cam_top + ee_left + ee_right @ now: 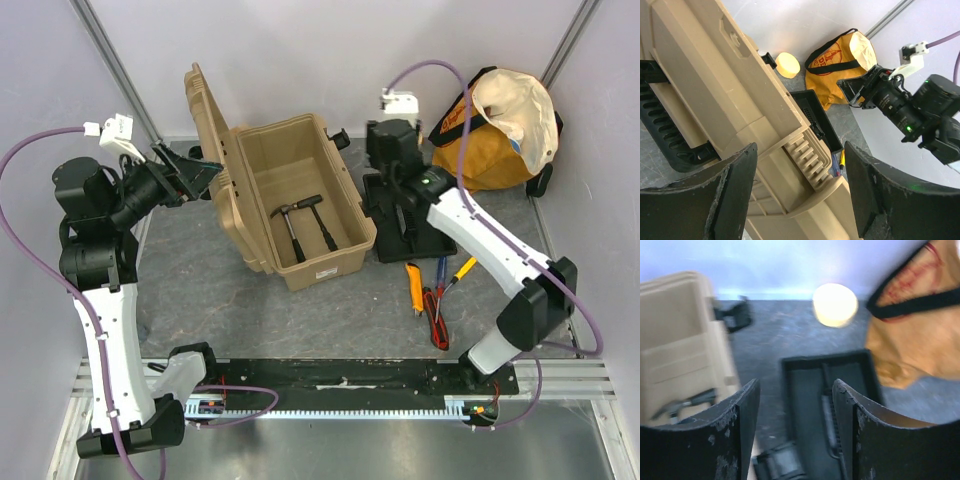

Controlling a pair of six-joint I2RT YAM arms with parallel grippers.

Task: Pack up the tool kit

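The tool kit (330, 262) stands open mid-table, its lid (210, 130) upright on the left. Two hammers (300, 225) lie inside. My left gripper (200, 172) is open at the lid's outer side. In the left wrist view the lid's (730, 85) edge runs between the spread fingers of that gripper (800, 150). My right gripper (388, 178) hangs open above the black tray (420, 235), right of the box. The blurred right wrist view shows the gripper (796, 385) holding nothing, the tray (840, 370) below and the box (675, 340) at left.
An orange-yellow cloth bag (490, 140) sits at the back right. A pale tape roll (835, 304) lies on the table behind the tray. Screwdrivers and pliers (432, 290) lie loose on the table, nearer to me than the tray. Walls close in on both sides.
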